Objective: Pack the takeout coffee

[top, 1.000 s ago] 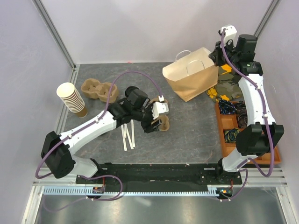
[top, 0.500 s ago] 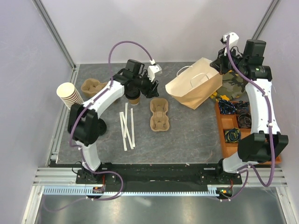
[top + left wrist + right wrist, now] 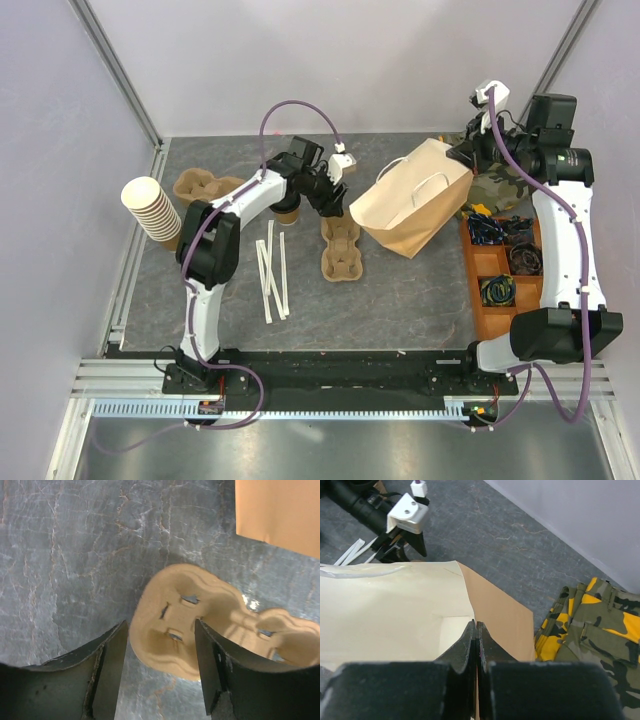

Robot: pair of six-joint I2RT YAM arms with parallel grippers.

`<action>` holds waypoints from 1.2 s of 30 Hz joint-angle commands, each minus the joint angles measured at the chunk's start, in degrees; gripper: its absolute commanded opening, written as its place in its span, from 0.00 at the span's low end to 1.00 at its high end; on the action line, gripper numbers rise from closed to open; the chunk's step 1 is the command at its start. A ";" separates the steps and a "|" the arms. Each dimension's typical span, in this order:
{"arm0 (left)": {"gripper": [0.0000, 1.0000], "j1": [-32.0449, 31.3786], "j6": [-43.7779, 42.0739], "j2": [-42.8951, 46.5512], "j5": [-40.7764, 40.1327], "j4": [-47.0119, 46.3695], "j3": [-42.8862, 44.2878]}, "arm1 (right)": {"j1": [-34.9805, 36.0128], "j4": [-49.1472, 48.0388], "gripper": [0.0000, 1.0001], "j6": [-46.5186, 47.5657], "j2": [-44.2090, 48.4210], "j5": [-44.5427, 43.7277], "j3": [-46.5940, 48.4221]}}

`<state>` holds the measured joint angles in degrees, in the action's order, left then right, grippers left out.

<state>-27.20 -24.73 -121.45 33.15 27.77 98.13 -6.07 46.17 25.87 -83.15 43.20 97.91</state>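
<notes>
Left arm (image 3: 245, 197) outstretched, gripper (image 3: 160, 642) open above cup carrier (image 3: 215, 612)

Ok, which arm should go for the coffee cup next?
Left. The left gripper is open and empty above the cup carrier, near the coffee cup. The right gripper is shut on the rim of the paper bag, holding it tilted.

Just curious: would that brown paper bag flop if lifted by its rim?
Probably light: the paper bag leans while the right gripper pinches its rim. That thin wall likely bends or tears; the creased sides should keep some shape.
</notes>
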 commanded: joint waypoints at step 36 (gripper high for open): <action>0.31 -1.80 -9.63 -8.81 6.14 8.44 8.22 | 0.18 12.27 0.00 7.53 0.19 8.92 2.11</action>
<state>-28.75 -32.32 -129.78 36.71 35.24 103.55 -6.07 58.02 31.70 -83.20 48.64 97.91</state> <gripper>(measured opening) 0.369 0.009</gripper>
